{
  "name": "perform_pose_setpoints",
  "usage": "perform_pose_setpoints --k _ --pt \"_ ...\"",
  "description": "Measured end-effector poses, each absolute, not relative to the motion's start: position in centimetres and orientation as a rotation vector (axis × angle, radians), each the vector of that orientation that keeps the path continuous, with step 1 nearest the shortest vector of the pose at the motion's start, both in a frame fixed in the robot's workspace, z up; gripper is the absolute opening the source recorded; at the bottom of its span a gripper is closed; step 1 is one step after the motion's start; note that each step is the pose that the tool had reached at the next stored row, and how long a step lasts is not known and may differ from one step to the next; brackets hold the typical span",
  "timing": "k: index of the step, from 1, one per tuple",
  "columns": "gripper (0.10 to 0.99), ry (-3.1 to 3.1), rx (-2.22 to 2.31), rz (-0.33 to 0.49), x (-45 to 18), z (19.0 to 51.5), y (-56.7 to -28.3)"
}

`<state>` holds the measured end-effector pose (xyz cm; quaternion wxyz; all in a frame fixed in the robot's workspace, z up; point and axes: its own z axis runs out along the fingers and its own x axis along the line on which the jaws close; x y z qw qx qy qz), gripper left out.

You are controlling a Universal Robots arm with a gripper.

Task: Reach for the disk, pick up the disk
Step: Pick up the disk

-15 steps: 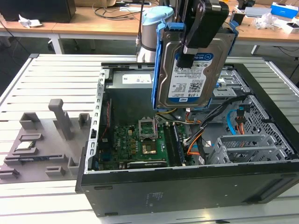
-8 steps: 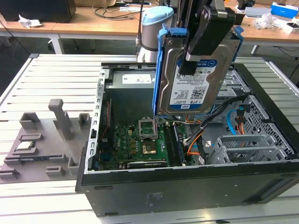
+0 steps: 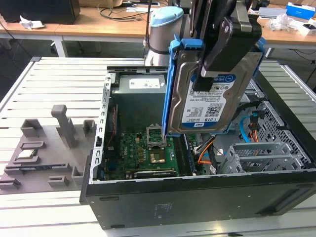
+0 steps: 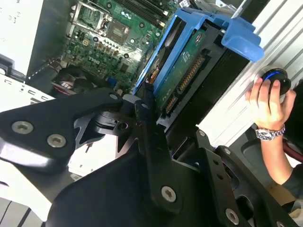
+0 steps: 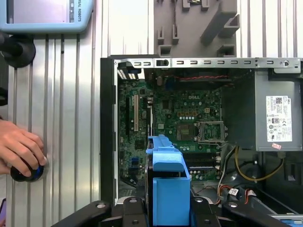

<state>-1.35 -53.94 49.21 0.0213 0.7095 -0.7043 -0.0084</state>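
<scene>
Disk (image 3: 210, 96) up above the open computer case (image 3: 197, 197), clamped in the end effector (image 3: 217, 59); parts tray (image 3: 44, 153) on the bench (image 3: 59, 79), exterior view's left.

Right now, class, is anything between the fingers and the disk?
Nothing visible: the gripper is already shut on the disk, holding it upright in its blue bracket above the open computer case.

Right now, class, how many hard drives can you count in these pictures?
1. The disk hangs in its blue bracket above the open computer case, clamped by the gripper. Others could sit hidden in the drive cage.
</scene>
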Motion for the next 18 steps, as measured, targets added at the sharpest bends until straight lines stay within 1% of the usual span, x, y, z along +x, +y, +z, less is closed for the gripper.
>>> perform_pose_setpoints --k 18 --pt "0.361 -2.183 2.199 -0.026 -1.3 49.2 -58.3"
